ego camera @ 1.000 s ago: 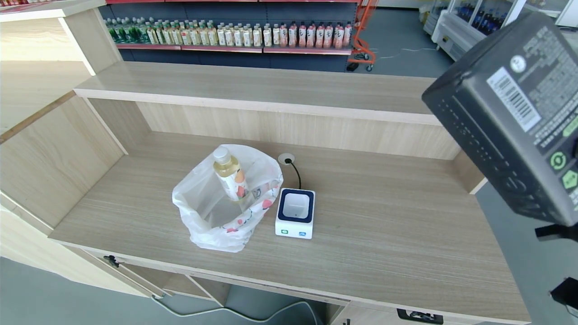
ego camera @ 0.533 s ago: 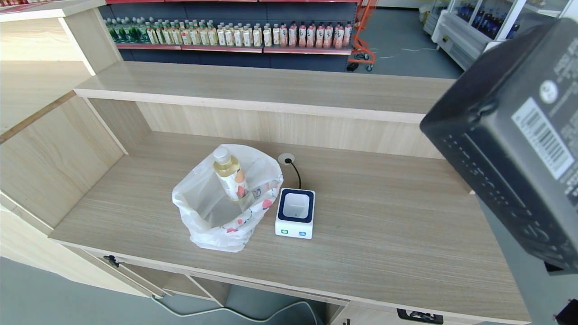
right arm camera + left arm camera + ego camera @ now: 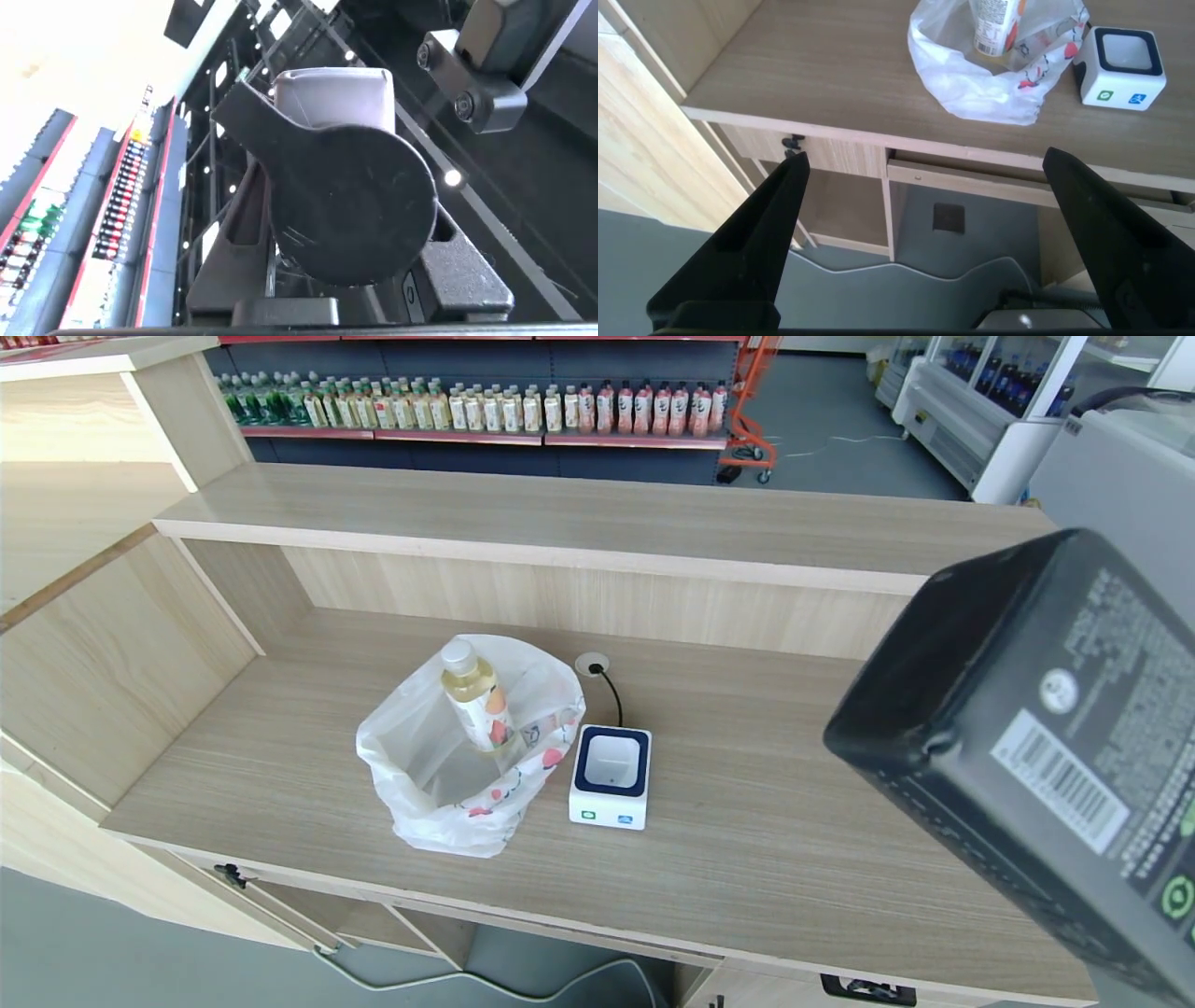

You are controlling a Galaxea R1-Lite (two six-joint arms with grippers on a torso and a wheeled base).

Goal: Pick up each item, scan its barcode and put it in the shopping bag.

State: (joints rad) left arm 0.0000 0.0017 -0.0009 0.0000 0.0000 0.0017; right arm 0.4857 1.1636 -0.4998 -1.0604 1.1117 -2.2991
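Observation:
A large black package [image 3: 1036,756] with a white barcode label [image 3: 1060,782] hangs close to the head camera at the right, above the counter's right end. My right gripper [image 3: 348,280] is shut on it; the package [image 3: 350,201] shows a round dark end there. The white shopping bag [image 3: 448,784] stands open on the counter with a drink bottle [image 3: 474,700] upright inside. The white barcode scanner [image 3: 611,777] sits just right of the bag. My left gripper [image 3: 924,163] is open and holds nothing, in front of and above the counter's front edge, with the bag [image 3: 971,79] and scanner [image 3: 1122,63] beyond.
The wooden counter [image 3: 794,803] has a raised ledge [image 3: 560,513] at the back and a side wall on the left. The scanner's black cable [image 3: 611,695] runs to a hole behind it. A drawer front [image 3: 962,173] lies under the counter edge. Store shelves stand far behind.
The black package has dropped lower in the head view and shifted slightly left, with the barcode face still turned up toward the camera. Bag, bottle and scanner have not moved.

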